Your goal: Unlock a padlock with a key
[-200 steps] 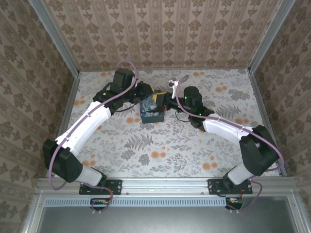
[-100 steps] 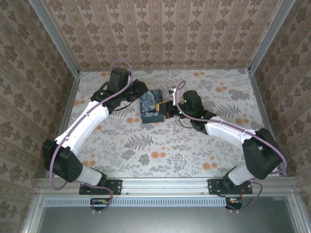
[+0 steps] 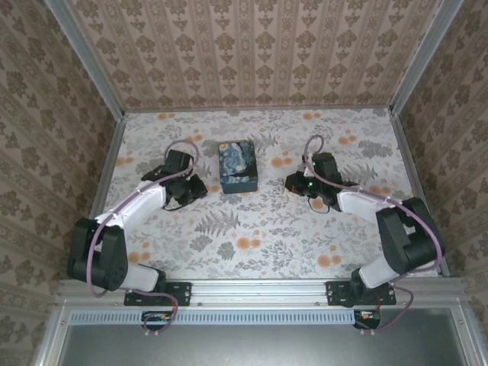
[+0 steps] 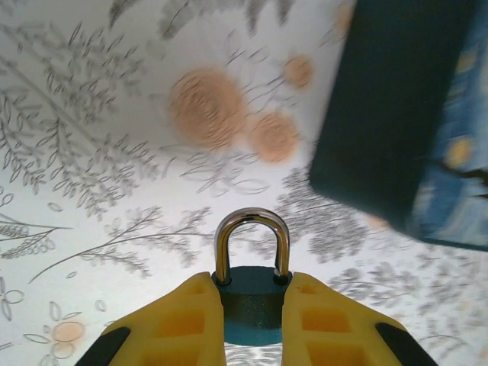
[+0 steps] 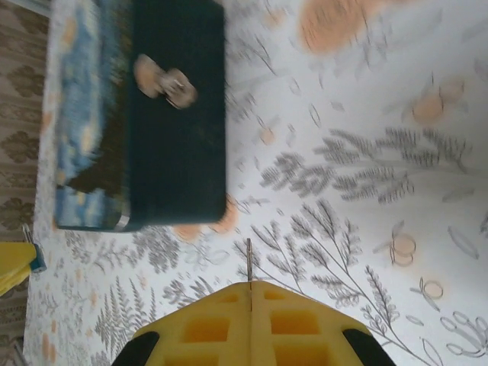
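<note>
Clamping padlock (image 4: 252,306), left claw (image 4: 253,285); right claw (image 5: 250,293), seemingly key (image 5: 248,263).

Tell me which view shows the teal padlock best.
Left wrist: the small teal metal padlock sits close-up, clamped between the left end effector's yellow fingers. In the top and right wrist views it's too small to tell.

Teal padlock (image 4: 254,305) with silvery shackle (image 4: 252,216), yellow left gripper (image 4: 254,282), dark key (image 5: 248,263), blue starry-print box (image 3: 238,168), grey-leaf, orange-blossom table (image 3: 252,229).
</note>
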Robot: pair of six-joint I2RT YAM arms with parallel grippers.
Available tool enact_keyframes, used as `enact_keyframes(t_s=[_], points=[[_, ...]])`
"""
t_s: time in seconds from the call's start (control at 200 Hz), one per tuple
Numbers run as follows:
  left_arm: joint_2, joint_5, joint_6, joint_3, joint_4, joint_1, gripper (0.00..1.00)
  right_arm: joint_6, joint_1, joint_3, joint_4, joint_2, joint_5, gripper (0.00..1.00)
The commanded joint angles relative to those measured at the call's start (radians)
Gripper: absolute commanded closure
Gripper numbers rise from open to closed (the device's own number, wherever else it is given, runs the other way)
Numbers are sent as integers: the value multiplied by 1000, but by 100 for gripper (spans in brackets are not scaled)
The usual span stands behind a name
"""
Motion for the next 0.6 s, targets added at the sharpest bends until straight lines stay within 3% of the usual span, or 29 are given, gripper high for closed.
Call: enact_keyframes(t_s=[0.0,0.335,0.41,0.49,0.595], points=[[58,25,54,-37,58,10,90,65,1,28,-19,78,-69,100],[231,57,78,-65,146,13,87,120,1,62,-19,182,-56,99],[250,60,78,-63,150,13,84,121,2,63,-43,180,-34,82],[255,66,84,-58,143,13,65,116,-2,51,-50,161,-14,56],[210,47,103,-48,109,16,48,99,-19,8,-61,75,52,36]])
